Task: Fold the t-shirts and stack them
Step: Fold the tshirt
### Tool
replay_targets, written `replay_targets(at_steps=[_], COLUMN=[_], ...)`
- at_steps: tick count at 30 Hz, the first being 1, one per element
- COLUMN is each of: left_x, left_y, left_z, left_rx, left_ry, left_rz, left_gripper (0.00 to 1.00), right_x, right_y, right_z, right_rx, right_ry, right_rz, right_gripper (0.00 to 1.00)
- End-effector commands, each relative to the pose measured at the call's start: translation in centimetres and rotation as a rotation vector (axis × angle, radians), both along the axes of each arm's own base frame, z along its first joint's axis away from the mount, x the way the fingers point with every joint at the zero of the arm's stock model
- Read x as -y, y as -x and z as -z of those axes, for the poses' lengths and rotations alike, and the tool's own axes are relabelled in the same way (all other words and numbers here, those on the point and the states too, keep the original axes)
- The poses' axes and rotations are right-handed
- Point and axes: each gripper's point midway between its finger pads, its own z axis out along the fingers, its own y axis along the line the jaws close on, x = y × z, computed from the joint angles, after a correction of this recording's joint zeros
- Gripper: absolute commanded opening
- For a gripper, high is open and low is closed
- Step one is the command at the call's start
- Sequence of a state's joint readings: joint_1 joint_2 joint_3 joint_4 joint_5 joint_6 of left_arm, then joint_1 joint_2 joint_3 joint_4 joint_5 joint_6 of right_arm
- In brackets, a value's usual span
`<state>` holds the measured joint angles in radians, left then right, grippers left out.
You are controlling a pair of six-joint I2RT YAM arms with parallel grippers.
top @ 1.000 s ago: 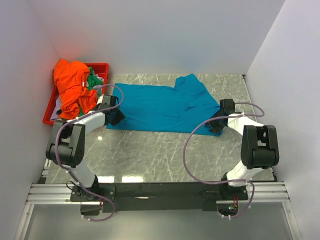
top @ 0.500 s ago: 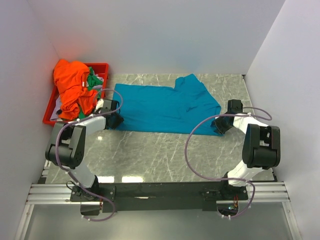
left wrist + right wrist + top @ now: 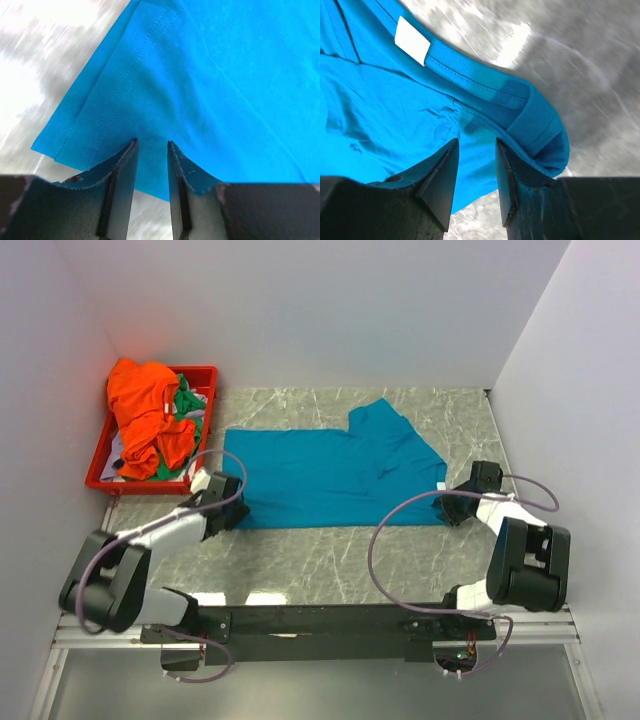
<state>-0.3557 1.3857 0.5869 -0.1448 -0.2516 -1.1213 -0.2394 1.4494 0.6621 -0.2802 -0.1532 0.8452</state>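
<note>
Currently left gripper (image 3: 152,143) and right gripper (image 3: 476,142) are dragging one teal shirt (image 3: 320,475); one orange shirt (image 3: 145,415) and one green shirt (image 3: 186,403) are lying in one tray (image 3: 200,370).

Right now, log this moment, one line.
teal-blue cloth t-shirt spread on grey marble table | left fingers press near hem | right fingers press near collar
</note>
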Motion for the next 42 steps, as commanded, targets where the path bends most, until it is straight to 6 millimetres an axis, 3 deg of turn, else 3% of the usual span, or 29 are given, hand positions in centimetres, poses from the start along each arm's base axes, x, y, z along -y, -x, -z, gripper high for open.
replay_targets(at_steps=[1, 6, 11, 16, 18, 20, 21, 23, 24, 25, 26, 27, 28, 29, 30, 31, 32, 33, 34, 35, 36, 37, 38, 39, 40, 42], left_x=[-2.5, -2.9, -3.1, -2.9, -2.8, -2.6, -2.5, -2.4, -1.9, -1.9, -1.5, -1.4, -1.3, -1.5, -1.2, -1.2, -1.7, -1.6, -1.6, -2.0, -2.2, -2.4, -2.9, -3.2, -3.4, -3.9], left_y=[6.7, 9.0, 9.9, 9.2, 8.1, 6.8, 5.3, 3.7, 1.9, 0.7, -1.1, -2.1, -3.4, -4.5, -6.3, -7.6, -8.7, -10.3, -11.4, -13.1, -14.0, -15.0, -16.5, -17.3, -18.1, -19.9], left_z=[2.9, 1.7, -0.6, -3.1, -5.3, -7.0, -9.2, -10.2, -12.6, -12.2, -14.5, -15.0, -13.8, -13.9, -15.6, -14.2, -14.0, -15.2, -13.5, -14.6, -14.3, -12.4, -13.4, -13.0, -11.4, -11.8], left_rx=[-0.181, -0.147, -0.075, -0.008, 0.036, 0.073, 0.126, 0.124, 0.173, 0.147, 0.186, 0.185, 0.141, 0.131, 0.161, 0.116, 0.105, 0.132, 0.093, 0.117, 0.109, 0.065, 0.086, 0.077, 0.045, 0.062], left_ry=[-0.081, -0.047, -0.01, 0.004, -0.006, -0.033, -0.04, -0.097, -0.099, -0.141, -0.153, -0.173, -0.211, -0.238, -0.24, -0.269, -0.286, -0.285, -0.303, -0.316, -0.33, -0.351, -0.368, -0.383, -0.402, -0.428], left_rz=[-0.031, -0.047, -0.052, -0.033, -0.02, 0.008, 0.0, 0.02, 0.026, 0.028, 0.034, 0.038, 0.043, 0.052, 0.044, 0.049, 0.048, 0.045, 0.054, 0.045, 0.042, 0.05, 0.045, 0.045, 0.052, 0.05], left_gripper=[0.37, 0.37, 0.37, 0.38, 0.39, 0.41, 0.43, 0.47, 0.48, 0.49, 0.5, 0.5, 0.51, 0.51, 0.51, 0.51, 0.51, 0.5, 0.5, 0.5, 0.5, 0.49, 0.48, 0.48, 0.47, 0.47], right_x=[0.2, -0.2, -0.6, -0.3, -0.2, -0.6, -0.7, -1.8, -2.2, -2.5, -3.3, -3.5, -3.8, -4.0, -4.6, -4.8, -5.1, -5.8, -5.9, -6.3, -6.5, -6.9, -7.0, -7.2, -7.2, -7.3], right_y=[8.6, 10.3, 12.1, 11.9, 11.4, 9.7, 8.9, 6.8, 5.2, 3.9, 2.4, 1.0, 0.0, -0.9, -2.9, -3.9, -5.0, -7.1, -8.1, -9.4, -11.4, -12.4, -14.0, -15.5, -16.6, -19.3], right_z=[4.2, 3.1, 1.8, -1.2, -2.5, -4.2, -5.1, -7.6, -8.9, -10.6, -12.3, -13.6, -14.6, -15.3, -16.9, -17.4, -18.0, -18.7, -19.0, -19.6, -19.7, -19.8, -18.7, -19.8, -19.8, -19.3], right_rx=[-0.278, -0.247, -0.24, -0.12, -0.062, 0.034, 0.077, 0.187, 0.256, 0.32, 0.403, 0.438, 0.468, 0.484, 0.503, 0.504, 0.505, 0.496, 0.499, 0.515, 0.514, 0.523, 0.511, 0.548, 0.556, 0.56], right_ry=[0.045, 0.049, 0.055, 0.098, 0.111, 0.1, 0.098, 0.065, 0.058, 0.058, 0.041, 0.04, 0.047, 0.06, 0.084, 0.112, 0.132, 0.162, 0.187, 0.205, 0.213, 0.227, 0.223, 0.23, 0.237, 0.243], right_rz=[-0.008, 0.007, 0.024, 0.025, 0.032, -0.005, -0.021, -0.104, -0.144, -0.185, -0.233, -0.254, -0.279, -0.297, -0.333, -0.36, -0.38, -0.409, -0.435, -0.454, -0.47, -0.491, -0.505, -0.515, -0.531, -0.548], right_gripper=[0.43, 0.43, 0.43, 0.44, 0.44, 0.44, 0.44, 0.44, 0.44, 0.44, 0.44, 0.45, 0.46, 0.46, 0.47, 0.47, 0.47, 0.47, 0.47, 0.46, 0.46, 0.46, 0.46, 0.46, 0.46, 0.45])
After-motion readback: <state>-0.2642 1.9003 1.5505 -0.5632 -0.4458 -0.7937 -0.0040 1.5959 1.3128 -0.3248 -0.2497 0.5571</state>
